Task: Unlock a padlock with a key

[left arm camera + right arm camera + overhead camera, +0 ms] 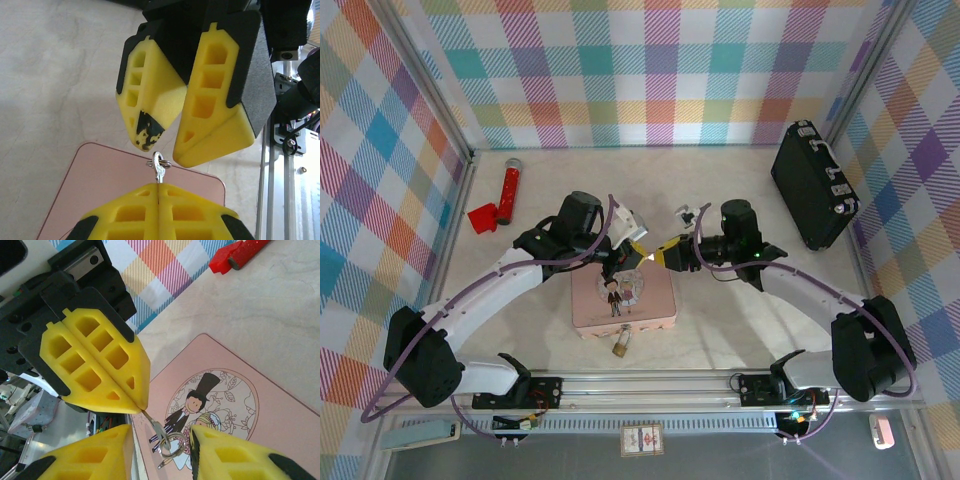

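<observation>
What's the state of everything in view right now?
Left gripper: shut on the key.
Key: pinched, ring end sticking out, over the pink box.
Right gripper: open, fingers either side of the key.
Padlock: at the box's near edge, no key in it.
Pink box: lid shut.
Black case: shut.

We are finding no readable words, numbers or brand marks. The pink tin box [280,410] is showing only a cartoon couple; the small card [642,440] is carrying print too small to read.
</observation>
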Available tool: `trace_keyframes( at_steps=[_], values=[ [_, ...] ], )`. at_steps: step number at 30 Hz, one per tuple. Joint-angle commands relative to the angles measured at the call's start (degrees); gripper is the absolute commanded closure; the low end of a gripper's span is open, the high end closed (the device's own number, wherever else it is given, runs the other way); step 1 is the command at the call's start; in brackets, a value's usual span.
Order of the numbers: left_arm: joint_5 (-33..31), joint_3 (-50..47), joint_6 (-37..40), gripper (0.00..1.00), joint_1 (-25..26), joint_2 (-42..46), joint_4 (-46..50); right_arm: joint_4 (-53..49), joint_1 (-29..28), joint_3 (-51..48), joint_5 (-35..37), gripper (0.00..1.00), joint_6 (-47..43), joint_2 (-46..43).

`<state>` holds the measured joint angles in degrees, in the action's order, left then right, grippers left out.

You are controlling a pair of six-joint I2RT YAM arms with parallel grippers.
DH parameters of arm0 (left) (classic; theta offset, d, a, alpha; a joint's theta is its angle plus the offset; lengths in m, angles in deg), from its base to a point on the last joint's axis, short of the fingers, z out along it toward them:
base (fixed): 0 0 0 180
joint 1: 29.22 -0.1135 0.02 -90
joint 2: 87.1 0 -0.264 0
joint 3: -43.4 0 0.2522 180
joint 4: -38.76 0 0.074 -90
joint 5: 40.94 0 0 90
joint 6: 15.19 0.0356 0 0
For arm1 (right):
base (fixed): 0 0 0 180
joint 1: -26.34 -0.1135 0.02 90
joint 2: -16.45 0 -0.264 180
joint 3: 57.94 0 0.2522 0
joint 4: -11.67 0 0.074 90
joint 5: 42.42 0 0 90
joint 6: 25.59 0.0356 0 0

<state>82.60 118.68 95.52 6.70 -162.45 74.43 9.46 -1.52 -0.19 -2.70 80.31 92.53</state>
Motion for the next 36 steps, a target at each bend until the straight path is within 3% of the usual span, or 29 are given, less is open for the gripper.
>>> trace_keyframes(
  at_steps=[1,17,36],
  values=[
    [1.79,-0.43,1.53,1.0,0.55,0.55,-0.46,1.47,-0.7,1.89,-2.5,0.65,-0.26,0.5],
    [1.0,0.35,2.14,1.0,0.56,0.48,0.33,-3.15,-2.05,3.73,-2.09,0.74,-3.82,2.24],
    [-0.49,-0.29,1.79,1.0,0.62,0.69,-1.24,-5.66,-2.49,3.86,-1.32,0.98,-5.76,1.46]
  ],
)
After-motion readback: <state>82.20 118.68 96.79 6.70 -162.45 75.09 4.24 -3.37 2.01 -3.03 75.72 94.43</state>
